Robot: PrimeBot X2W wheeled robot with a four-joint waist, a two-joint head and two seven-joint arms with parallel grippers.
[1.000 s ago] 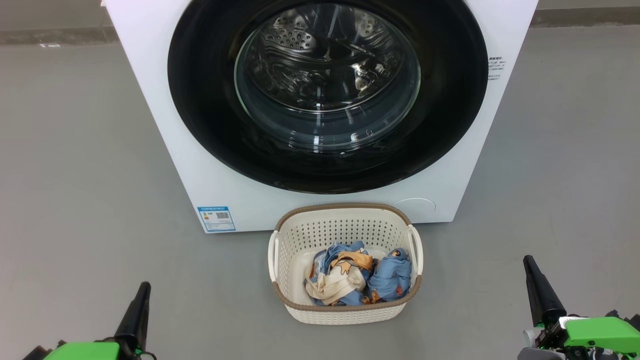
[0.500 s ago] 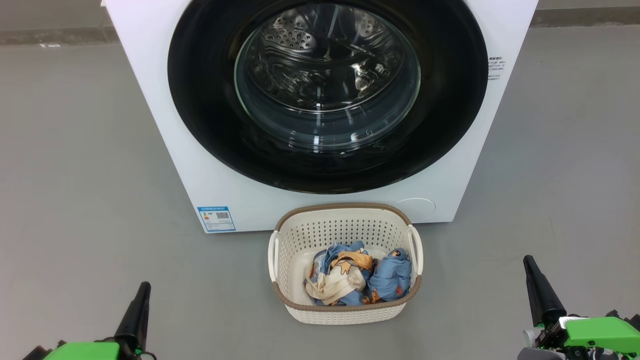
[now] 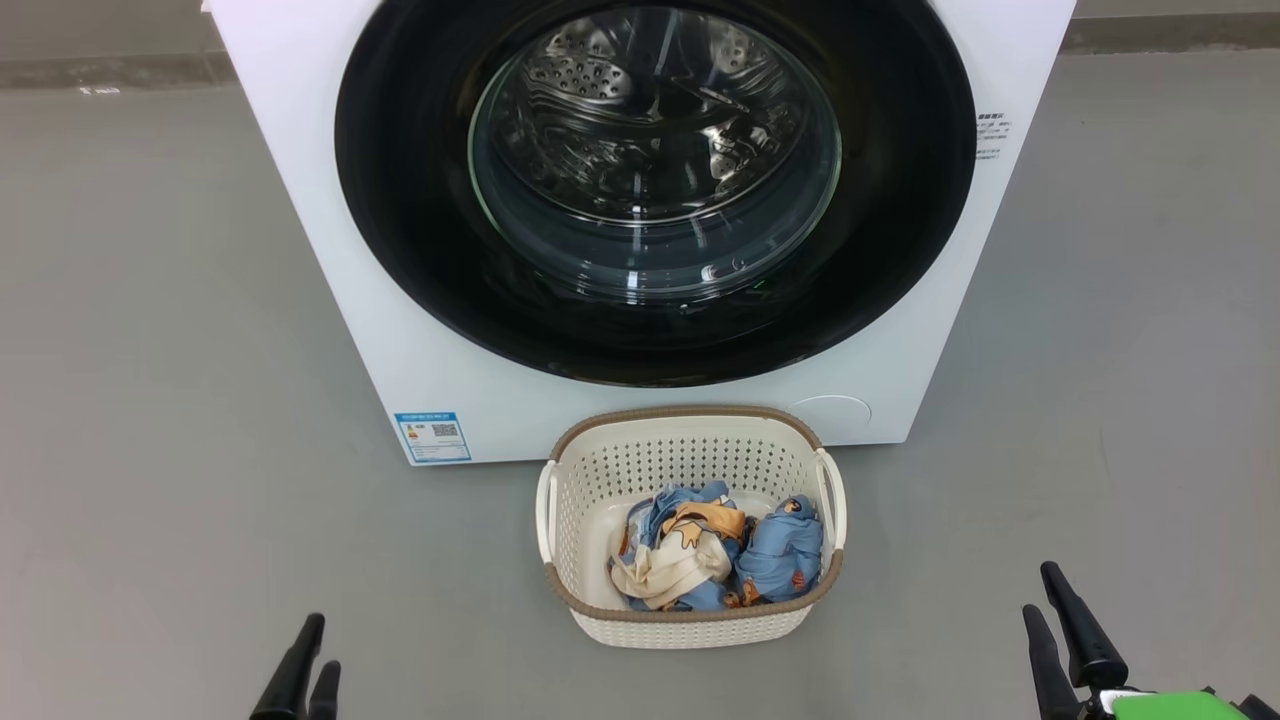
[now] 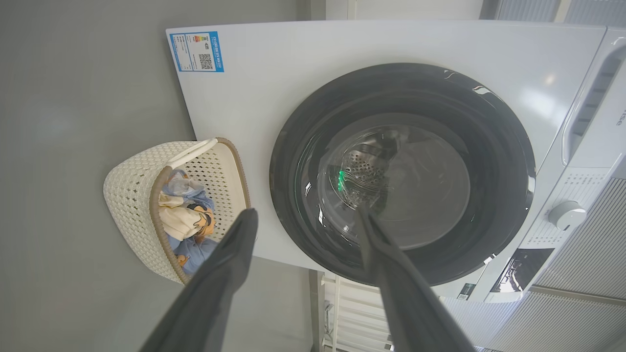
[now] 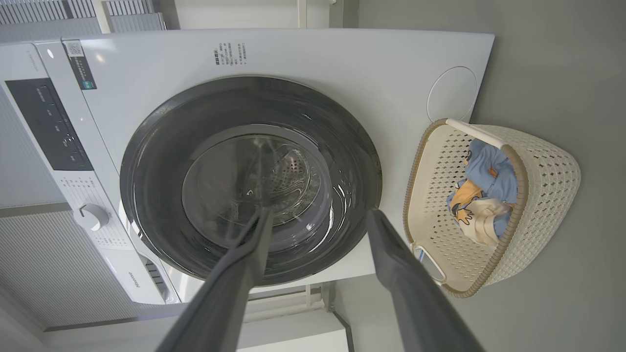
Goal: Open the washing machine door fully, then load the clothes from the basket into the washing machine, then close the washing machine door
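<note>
The white washing machine [image 3: 300,220] faces me with its door [image 3: 420,200] shut, the steel drum showing through the glass bowl. On the floor in front of it stands the cream basket [image 3: 690,415], holding two bundles of blue, orange and cream clothes [image 3: 700,560]. My left gripper [image 3: 322,645] is low at the bottom left and my right gripper [image 3: 1040,590] at the bottom right, both well short of the basket. In the wrist views the left gripper [image 4: 305,212] and the right gripper [image 5: 320,211] stand open and empty, pointing at the door.
Bare grey floor [image 3: 150,400] lies on both sides of the machine and the basket. A blue label [image 3: 432,437] sits low on the machine's front. A control panel with a dial [image 5: 90,216] runs along the machine's top.
Both grippers have dropped lower in the head view and turned. Each showed one closed dark point before and now shows two separate fingers. Machine, basket and clothes are unmoved.
</note>
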